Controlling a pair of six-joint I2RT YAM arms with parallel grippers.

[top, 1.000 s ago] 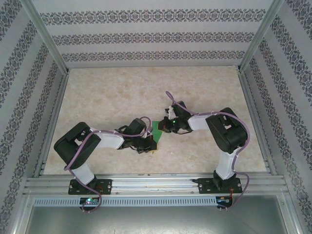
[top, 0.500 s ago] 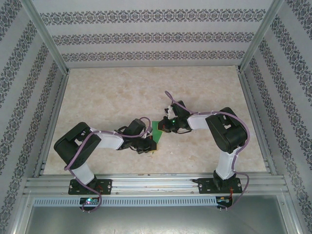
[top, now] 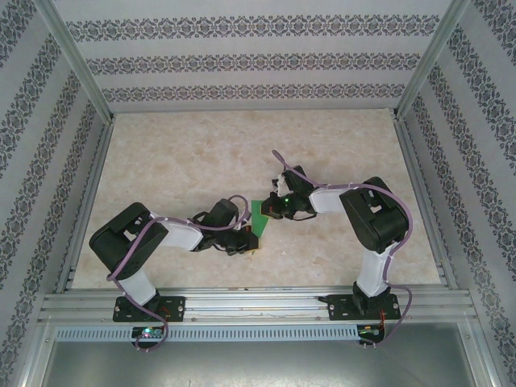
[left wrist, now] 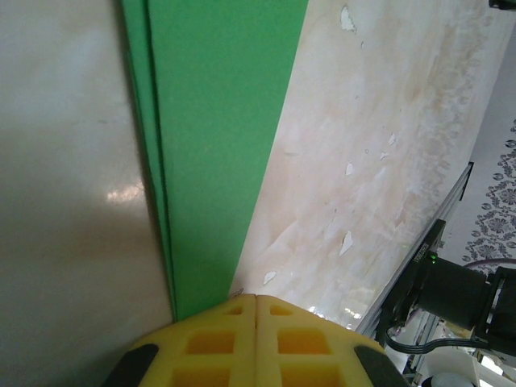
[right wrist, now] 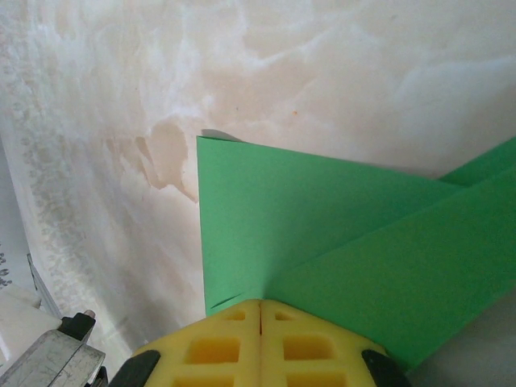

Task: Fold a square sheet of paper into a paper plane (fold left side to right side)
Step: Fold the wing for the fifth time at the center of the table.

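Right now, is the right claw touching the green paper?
Touching. The right wrist view shows the green paper running straight under the shut right claw, with no gap between them.

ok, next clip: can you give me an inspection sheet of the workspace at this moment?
Surface: pale marbled table, worn patches, flat.
Job's things: green paper, folded in layers, between the two grippers near the table's middle.
Clutter: nothing seen.
Grippers: left gripper shut, yellow pads together at the paper's narrow end; right gripper shut, pads together at the paper's overlapping layers. Pinching or pressing: cannot tell.
Cables: purple cables run along both arms, clear of the paper.
Surroundings: patterned walls on three sides, aluminium rail holding the arm bases.
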